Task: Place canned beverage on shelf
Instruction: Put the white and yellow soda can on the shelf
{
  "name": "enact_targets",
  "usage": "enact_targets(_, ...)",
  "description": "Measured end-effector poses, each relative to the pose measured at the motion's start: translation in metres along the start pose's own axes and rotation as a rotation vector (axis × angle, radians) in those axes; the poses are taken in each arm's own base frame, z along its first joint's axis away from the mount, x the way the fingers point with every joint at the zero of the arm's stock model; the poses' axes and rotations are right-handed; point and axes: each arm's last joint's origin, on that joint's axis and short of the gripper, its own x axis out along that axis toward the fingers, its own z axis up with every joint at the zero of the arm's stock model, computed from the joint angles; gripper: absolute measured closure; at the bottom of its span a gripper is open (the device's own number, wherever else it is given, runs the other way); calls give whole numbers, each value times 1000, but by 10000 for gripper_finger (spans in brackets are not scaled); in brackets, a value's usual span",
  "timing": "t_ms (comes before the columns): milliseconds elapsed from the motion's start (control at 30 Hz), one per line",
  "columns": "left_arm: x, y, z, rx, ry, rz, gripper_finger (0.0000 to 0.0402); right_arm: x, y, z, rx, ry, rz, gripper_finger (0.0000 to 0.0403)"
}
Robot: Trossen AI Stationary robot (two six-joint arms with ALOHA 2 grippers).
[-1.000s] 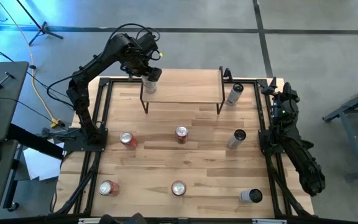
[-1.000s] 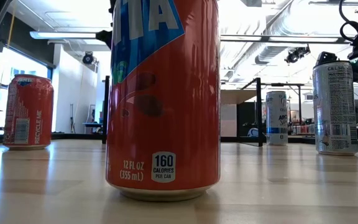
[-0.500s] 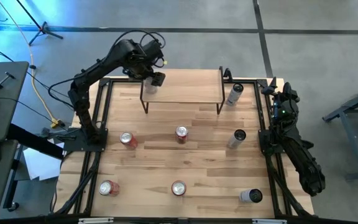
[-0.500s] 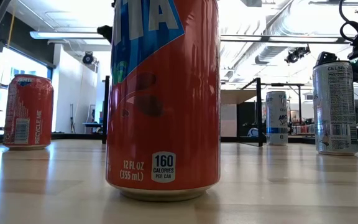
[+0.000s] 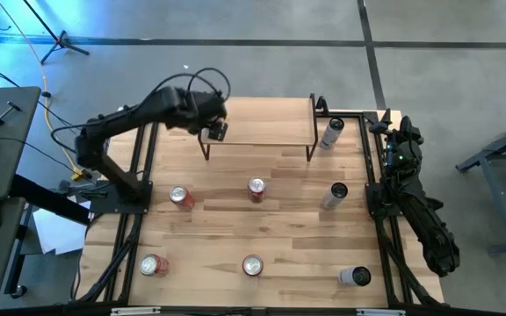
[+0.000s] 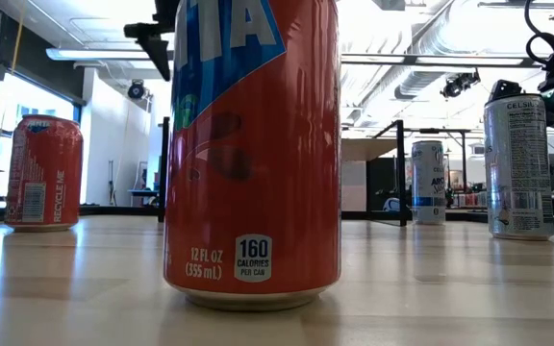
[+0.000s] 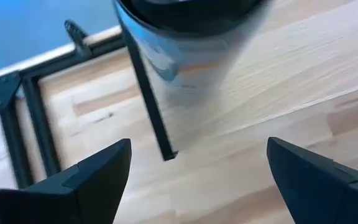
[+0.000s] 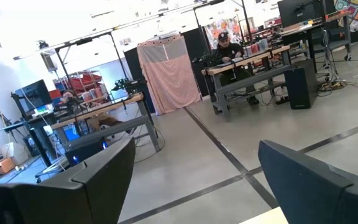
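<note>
The shelf (image 5: 262,121), a light wooden board on thin black legs, stands at the table's far middle. My left gripper (image 5: 217,131) hangs open over the shelf's left end. In the left wrist view (image 7: 197,180) its fingers stand wide apart and empty. Just ahead of them is a blurred silver can (image 7: 188,43) beside the shelf's black leg (image 7: 148,99). In the high view my arm hides this can. My right gripper (image 5: 392,125) is open and empty at the table's right edge, where that arm lies folded.
Red cans stand on the table (image 5: 180,197), (image 5: 256,189), (image 5: 153,265), (image 5: 252,265). Silver cans stand at the right (image 5: 331,133), (image 5: 334,195), (image 5: 355,276). Black rails (image 5: 143,175) frame the tabletop. In the low view an orange can (image 6: 253,154) fills the foreground.
My left gripper has drawn back from the silver can at the shelf's left end and gone toward the table's near edge. The arm now covers the can in the high view. In the low view the gripper's dark shape has come further into sight at the upper left.
</note>
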Motion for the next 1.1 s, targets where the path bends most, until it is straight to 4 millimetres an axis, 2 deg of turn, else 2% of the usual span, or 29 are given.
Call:
enact_targets(267,9,-1,-44,2,-243,-34,55,0,0,0,0,0,0,75)
enact_targets(500,21,-5,-68,-10,-463,-37,55,0,0,0,0,0,0,75)
enact_targets(700,30,-12,-73,-7,-598,-24,55,0,0,0,0,0,0,75)
enact_targets(1100,43,-14,-69,38,-685,16,55,0,0,0,0,0,0,75)
